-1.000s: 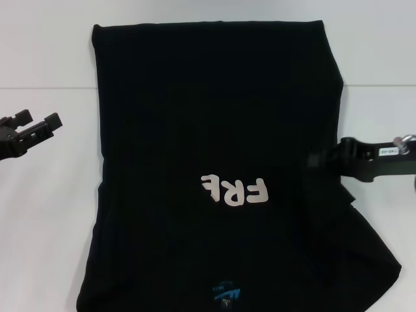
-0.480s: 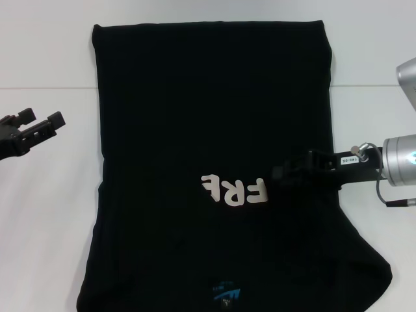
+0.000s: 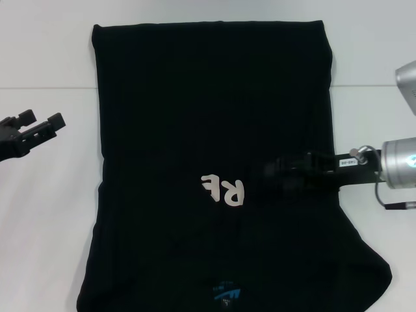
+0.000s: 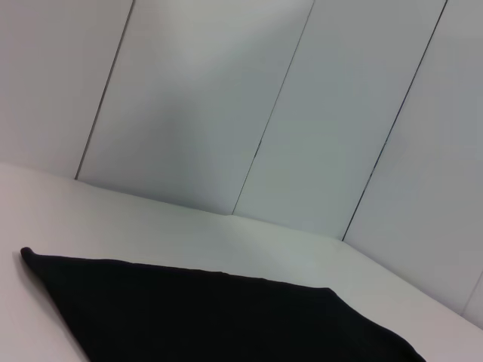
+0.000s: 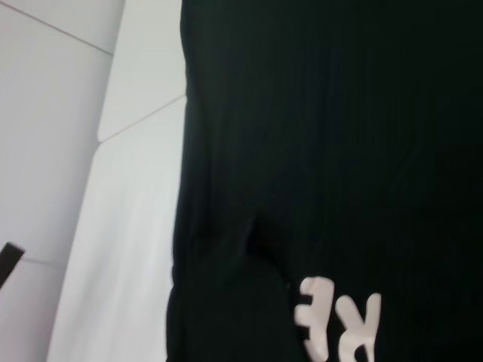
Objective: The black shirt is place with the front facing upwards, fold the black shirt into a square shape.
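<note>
The black shirt (image 3: 195, 97) lies spread over the middle of the table, its white letters (image 3: 222, 190) upside down and its blue neck label (image 3: 224, 294) at the near edge. My right gripper (image 3: 272, 174) reaches in from the right, low over the shirt, opening at a fold of its right side. That fold lies over the shirt's front and hides part of the lettering. My left gripper (image 3: 40, 125) hangs open off the shirt's left edge, over bare table. In the right wrist view the shirt (image 5: 339, 151) and letters (image 5: 339, 324) fill most of the picture.
The white table (image 3: 45, 227) shows on both sides of the shirt, with a seam line across it at the far side. The left wrist view shows a corner of the shirt (image 4: 226, 317) and grey wall panels (image 4: 226, 98) behind the table.
My right gripper has moved left across the shirt, carrying the right-side fold with it. The fold now covers one more of the white letters. The left arm has stayed put.
</note>
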Robot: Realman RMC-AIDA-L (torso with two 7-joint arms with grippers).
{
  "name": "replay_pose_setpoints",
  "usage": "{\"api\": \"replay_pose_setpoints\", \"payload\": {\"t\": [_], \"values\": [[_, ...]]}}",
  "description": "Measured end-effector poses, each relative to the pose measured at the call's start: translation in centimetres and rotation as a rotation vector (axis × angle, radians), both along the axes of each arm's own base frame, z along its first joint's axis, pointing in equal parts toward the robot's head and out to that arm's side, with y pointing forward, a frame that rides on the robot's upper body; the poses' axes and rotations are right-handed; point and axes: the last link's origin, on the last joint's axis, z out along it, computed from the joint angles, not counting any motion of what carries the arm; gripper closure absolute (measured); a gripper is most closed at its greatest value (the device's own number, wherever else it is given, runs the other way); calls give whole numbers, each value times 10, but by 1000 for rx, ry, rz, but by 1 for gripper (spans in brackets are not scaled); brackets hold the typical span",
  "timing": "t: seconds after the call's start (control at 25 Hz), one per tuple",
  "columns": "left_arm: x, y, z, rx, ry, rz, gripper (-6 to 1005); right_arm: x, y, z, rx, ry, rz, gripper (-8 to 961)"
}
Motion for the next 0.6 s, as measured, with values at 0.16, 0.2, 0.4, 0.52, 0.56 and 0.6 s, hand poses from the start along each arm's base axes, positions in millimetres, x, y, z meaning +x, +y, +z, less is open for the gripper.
{"api": "replay_pose_setpoints", "payload": {"t": [0.16,0.2,0.4,0.52,0.56,0.6], "values": [[3,0,7,-27,-13,-11,139,0,-8,29,21,103,60,226],[4,-1,9,-35,-21,-18,139,1,-12,37,30,127,73,205],[11,-3,23,-67,-63,-43,139,23,-31,79,39,60,56,102],[13,-2,23,-84,-66,-44,139,44,-44,87,24,-21,-15,64],[14,-1,22,-91,-65,-45,139,51,-48,88,13,-42,-38,51],[15,0,21,-97,-63,-46,139,56,-52,89,3,-56,-58,38]]}}
